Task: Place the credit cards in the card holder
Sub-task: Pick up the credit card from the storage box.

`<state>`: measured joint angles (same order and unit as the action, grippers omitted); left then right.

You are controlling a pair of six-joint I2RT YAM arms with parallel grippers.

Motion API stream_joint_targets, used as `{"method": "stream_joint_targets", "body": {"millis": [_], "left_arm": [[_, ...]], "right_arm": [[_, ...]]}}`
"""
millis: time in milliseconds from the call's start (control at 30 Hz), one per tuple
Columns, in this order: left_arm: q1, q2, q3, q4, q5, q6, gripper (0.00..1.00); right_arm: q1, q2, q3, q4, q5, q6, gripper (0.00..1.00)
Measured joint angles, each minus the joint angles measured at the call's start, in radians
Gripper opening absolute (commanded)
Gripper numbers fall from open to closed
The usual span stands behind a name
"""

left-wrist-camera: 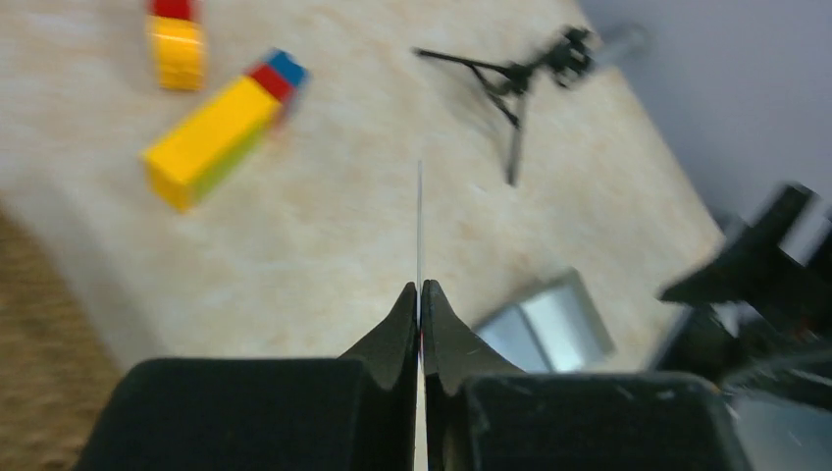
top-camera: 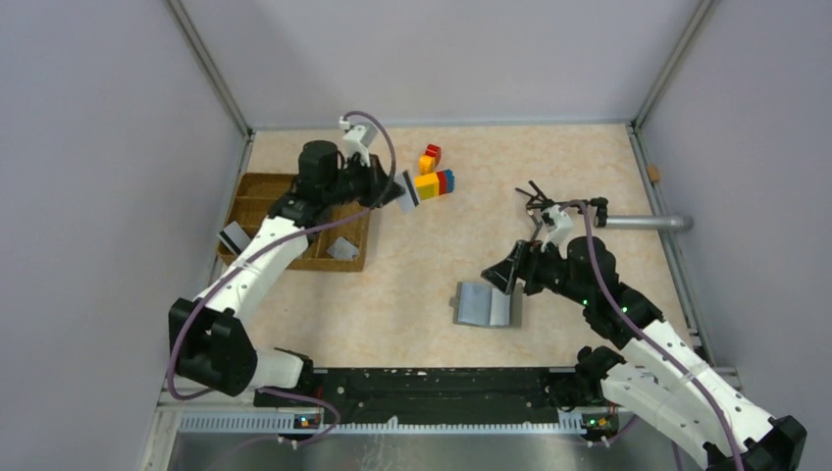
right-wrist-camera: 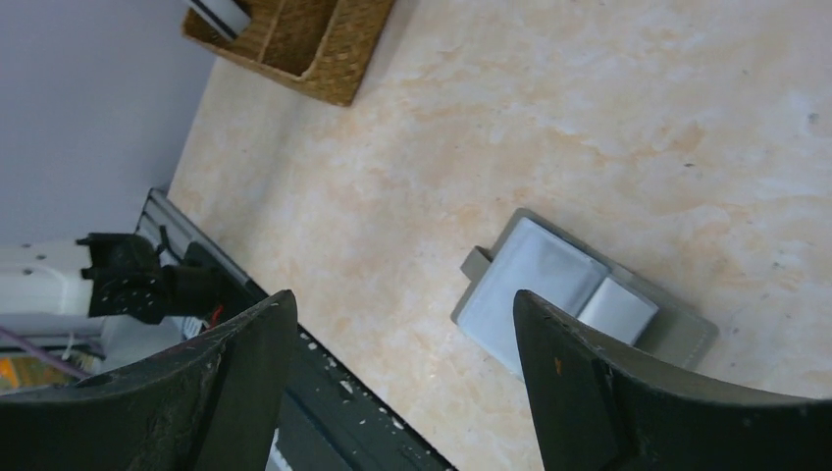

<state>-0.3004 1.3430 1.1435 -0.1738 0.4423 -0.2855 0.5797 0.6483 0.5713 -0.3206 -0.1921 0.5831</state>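
Silver-grey with a dark stripe, a card (top-camera: 411, 189) is being pinched flat between the left gripper (left-wrist-camera: 420, 294) fingers, which are clamped tight on it, so its own wrist camera is seeing it edge-on as a thin line. That grip is leaving most of the card sticking out free, which looks suited to sliding it into a slot. The arm is holding it in the air toward the far edge of the table (top-camera: 412, 294), just right of the wicker tray (top-camera: 257, 186) in the far-left corner and beside the blocks (top-camera: 435, 182). Two more cards (top-camera: 342, 249) are waiting at the tray, one in its near-right compartment, the other by its left rim. The holder (top-camera: 483, 304) is lying open, pale inner panels up, near the middle of the near edge, well apart from the carried card. The right gripper (top-camera: 502, 275) is hovering just beside the holder's far-right side with its jaws wide apart and gripping nothing, probably ready to steady the holder while the card is going in. The blocks are lying close under the carry path and could be brushed.
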Motion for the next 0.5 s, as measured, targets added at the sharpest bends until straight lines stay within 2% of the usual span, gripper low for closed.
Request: {"method": "stream_joint_targets", "body": {"millis": [100, 200, 367, 433, 500], "left_arm": [[-0.065, 0.011, -0.052, 0.051, 0.2, -0.062, 0.0], [-0.129, 0.011, -0.13, 0.116, 0.366, -0.135, 0.0], [-0.245, 0.038, -0.157, 0.185, 0.54, -0.211, 0.0], [-0.294, 0.053, -0.157, 0.214, 0.592, -0.235, 0.0], [-0.331, 0.061, -0.157, 0.236, 0.626, -0.255, 0.0]], "right_arm": [[0.0, 0.0, 0.007, 0.021, -0.08, 0.0, 0.79], [0.0, 0.002, 0.007, 0.049, -0.172, 0.009, 0.73], [0.0, 0.03, 0.007, 0.135, -0.319, 0.051, 0.63], [0.0, 0.043, 0.006, 0.172, -0.362, 0.076, 0.57], [0.0, 0.05, -0.001, 0.237, -0.409, 0.113, 0.46]]}}
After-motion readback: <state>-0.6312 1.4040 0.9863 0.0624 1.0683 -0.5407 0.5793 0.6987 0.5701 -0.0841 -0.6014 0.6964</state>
